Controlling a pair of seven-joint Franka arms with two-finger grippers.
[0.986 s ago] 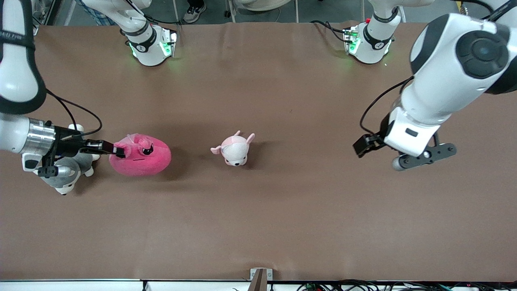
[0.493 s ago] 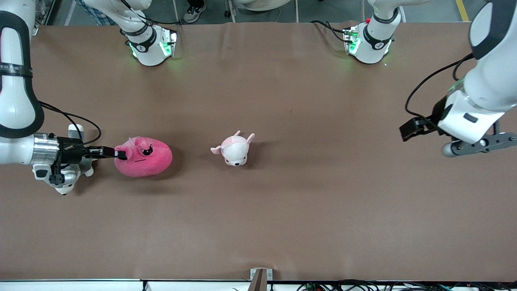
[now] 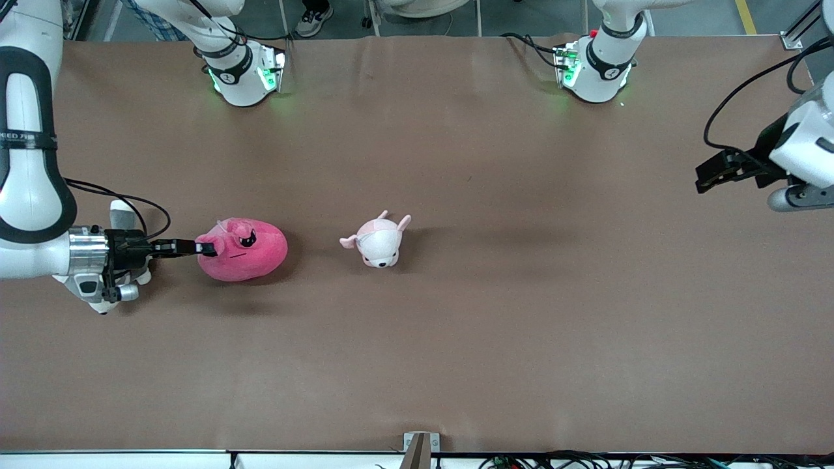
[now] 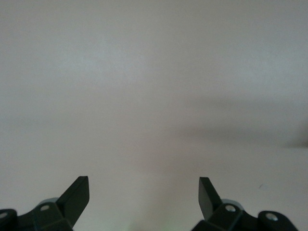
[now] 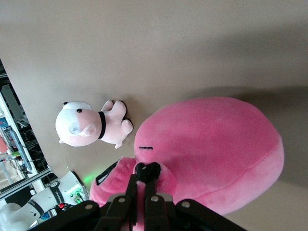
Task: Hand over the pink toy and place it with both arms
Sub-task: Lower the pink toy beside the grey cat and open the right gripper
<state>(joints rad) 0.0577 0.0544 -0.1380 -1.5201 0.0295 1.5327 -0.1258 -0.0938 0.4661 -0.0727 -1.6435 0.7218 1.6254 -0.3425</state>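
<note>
Here the right end effector (image 3: 207,248) pinches the pink toy (image 3: 244,259); the left end effector (image 4: 144,195) hangs spread, empty.

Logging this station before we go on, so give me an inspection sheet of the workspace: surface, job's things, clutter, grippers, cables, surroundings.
Surface: brown table, a few faint creases.
Job's things: pink toy at the right arm's end, pinched at its edge.
Clutter: pale pink-and-white plush mid-table; grey-and-white plush mostly hidden under the right arm's wrist.
Grippers: right gripper shut on the pink toy; left gripper open, holding nothing, over the left arm's end of the table.
Cables: black cables loop from both wrists; more along the table's near edge.
Surroundings: floor and a shoe past the bases.
</note>
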